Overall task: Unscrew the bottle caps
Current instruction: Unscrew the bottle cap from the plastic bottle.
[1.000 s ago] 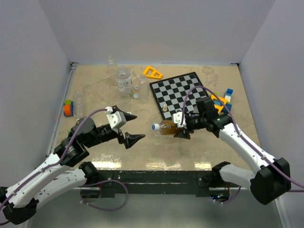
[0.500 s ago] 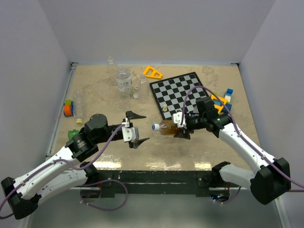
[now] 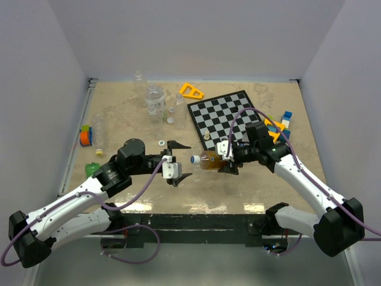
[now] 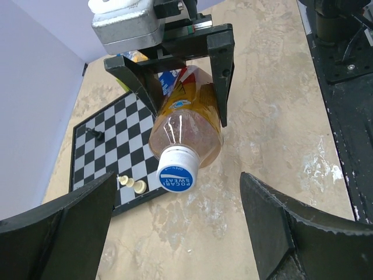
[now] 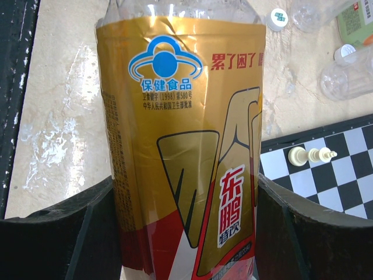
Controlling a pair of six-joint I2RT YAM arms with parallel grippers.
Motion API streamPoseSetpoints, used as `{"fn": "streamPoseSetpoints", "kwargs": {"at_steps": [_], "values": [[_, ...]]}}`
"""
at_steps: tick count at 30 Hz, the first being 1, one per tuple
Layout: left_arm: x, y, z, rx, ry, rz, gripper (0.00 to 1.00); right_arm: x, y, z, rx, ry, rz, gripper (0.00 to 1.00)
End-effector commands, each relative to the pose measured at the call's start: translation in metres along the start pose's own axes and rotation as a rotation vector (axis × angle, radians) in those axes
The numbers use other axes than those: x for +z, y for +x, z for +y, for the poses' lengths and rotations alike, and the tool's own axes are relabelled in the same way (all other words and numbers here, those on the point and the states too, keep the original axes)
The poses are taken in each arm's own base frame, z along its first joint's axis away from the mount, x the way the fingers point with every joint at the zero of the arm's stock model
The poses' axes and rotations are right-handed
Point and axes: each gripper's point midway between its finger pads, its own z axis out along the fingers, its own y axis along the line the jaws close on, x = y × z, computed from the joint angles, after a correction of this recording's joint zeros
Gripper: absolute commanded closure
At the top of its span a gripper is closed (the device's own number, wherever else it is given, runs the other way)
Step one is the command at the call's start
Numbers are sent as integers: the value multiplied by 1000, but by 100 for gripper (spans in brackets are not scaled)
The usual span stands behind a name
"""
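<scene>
Between the chessboard [image 3: 229,116] and the near edge of the surface [image 3: 119,113], about midway along it, the amber bottle [image 3: 211,159] lies on its side, apparently held clear of the surface. The right fingers [image 5: 303,233] are clamped across its labelled body. Its blue-and-white cap [image 4: 176,177] is screwed on and points at the left arm. The left fingers [image 4: 291,233] stand wide apart, lined up on either side of the cap but just short of it, touching nothing.

Several things could spoil the next move. If the left fingers close from where they are, they would likely meet only the cap's outer rim or miss it, and the grip would slip once the twist starts. The label looks glossy and the bottle's wall thin, so a firm twist could spin the whole bottle inside the right fingers instead of loosening the cap, or dent it. An approach that pushes along the bottle's length could slide it back through the right fingers. Once free, a loosely pinched cap could drop and roll among the chess pieces [image 4: 133,184] or join the loose white cap [image 3: 161,142] nearby.
</scene>
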Motion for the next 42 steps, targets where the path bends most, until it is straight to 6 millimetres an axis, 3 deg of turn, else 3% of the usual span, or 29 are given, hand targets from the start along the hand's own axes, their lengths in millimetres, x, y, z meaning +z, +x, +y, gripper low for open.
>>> {"fn": "streamPoseSetpoints", "kwargs": {"at_steps": [1, 7, 11, 16, 24, 30, 32, 33, 34, 36, 39, 42], "values": [[5, -30, 15, 84, -14, -104, 10, -1, -1, -3, -20, 6, 0, 94], [12, -23, 16, 72, -4, -87, 13, 0, -1, -2, -19, 4, -2, 94], [17, -13, 23, 60, -30, -42, 23, 0, -1, -2, -19, 5, 0, 94], [20, -13, 24, 49, -25, -46, 37, 0, -1, -2, -18, 4, 0, 94], [23, -15, 18, 27, 10, -66, 46, 0, 0, -2, -17, 3, 1, 94], [26, -16, 13, 5, 39, -73, 63, 0, 0, -2, -16, 2, 1, 94], [26, -18, 11, -19, 50, -80, 76, 0, 0, -2, -16, 3, 3, 94], [26, -21, 12, -36, 50, -83, 87, 0, 0, -2, -17, 4, 2, 94], [25, -22, 11, -65, 51, -84, 100, 0, -1, -2, -21, 6, 1, 94], [23, -26, 10, -138, 46, -87, 100, -1, -1, -2, -19, 7, 2, 94], [18, -32, 14, -389, -20, -73, 100, 0, -1, -2, -19, 6, 1, 94], [14, -30, 22, -770, -146, -20, 100, 0, 0, -2, -18, 5, 2, 94]]}}
